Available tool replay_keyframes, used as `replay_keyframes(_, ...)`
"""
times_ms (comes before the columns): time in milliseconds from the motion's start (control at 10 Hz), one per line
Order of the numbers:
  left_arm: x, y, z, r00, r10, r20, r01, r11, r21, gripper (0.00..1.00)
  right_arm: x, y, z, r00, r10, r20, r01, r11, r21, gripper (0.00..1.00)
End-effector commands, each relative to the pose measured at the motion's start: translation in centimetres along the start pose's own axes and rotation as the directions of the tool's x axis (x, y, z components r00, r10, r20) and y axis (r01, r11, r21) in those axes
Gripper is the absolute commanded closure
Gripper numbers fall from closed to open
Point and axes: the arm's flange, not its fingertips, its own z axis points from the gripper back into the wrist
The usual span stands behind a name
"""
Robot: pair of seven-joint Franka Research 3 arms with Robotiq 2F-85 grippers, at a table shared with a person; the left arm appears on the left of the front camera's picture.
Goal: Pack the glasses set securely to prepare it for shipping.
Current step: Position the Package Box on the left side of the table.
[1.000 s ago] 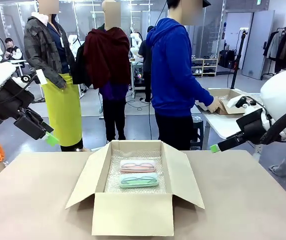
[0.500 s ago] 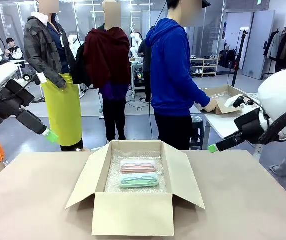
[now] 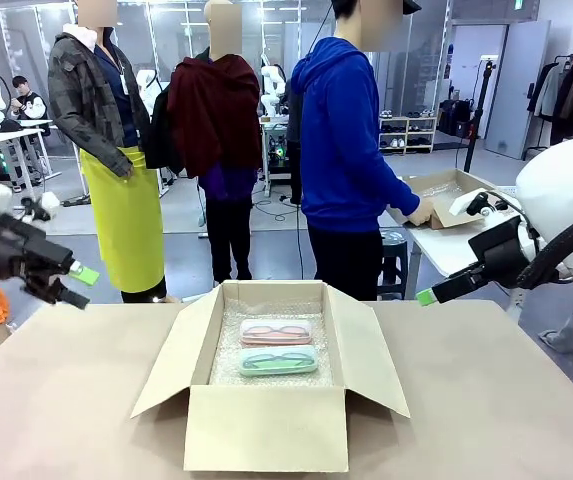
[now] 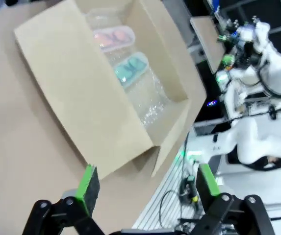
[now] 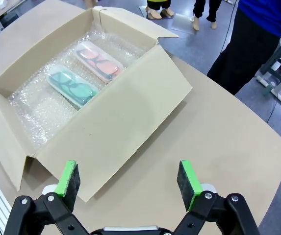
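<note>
Nearest me, the open cardboard box (image 3: 266, 428) sits mid-table with its side flaps splayed outward, and the brown table (image 3: 486, 420) lies bare on both sides. Inside, on bubble wrap (image 3: 228, 372), the mint green case (image 3: 278, 361) lies just in front of the pale pink case (image 3: 276, 331). My left gripper (image 4: 146, 182) hangs by the table's left side, fingers spread and empty — lower and further left than a second ago. My right gripper (image 5: 128, 180), also spread and empty, has hardly moved. Beyond the far edge, a person in a blue hoodie (image 3: 346, 150) reaches into another box (image 3: 446, 190).
</note>
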Motion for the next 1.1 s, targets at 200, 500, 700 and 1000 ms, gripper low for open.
replay_keyframes(200, -2.9, 9.0, -3.8, 0.986, 0.131, 0.106, -0.121, 0.988, -0.096, 0.0, 0.4, 0.2, 0.3, 1.0, 0.001, -0.01, -0.001, 1.0, -0.002, 0.0)
replay_keyframes(500, -3.8, 10.1, -4.1, 0.982, 0.168, 0.086, -0.16, 0.983, -0.092, 0.0, 0.4, 0.2, 0.3, 1.0, 0.001, -0.01, -0.001, 1.0, -0.002, 0.0)
replay_keyframes(700, -3.8, 10.1, -4.1, 0.982, 0.168, 0.086, -0.16, 0.983, -0.092, 0.0, 0.4, 0.2, 0.3, 1.0, 0.001, -0.01, -0.001, 1.0, -0.002, 0.0)
replay_keyframes(1000, -3.8, 10.1, -4.1, 0.982, 0.168, 0.086, -0.16, 0.983, -0.092, 0.0, 0.4, 0.2, 0.3, 1.0, 0.001, -0.01, -0.001, 1.0, -0.002, 0.0)
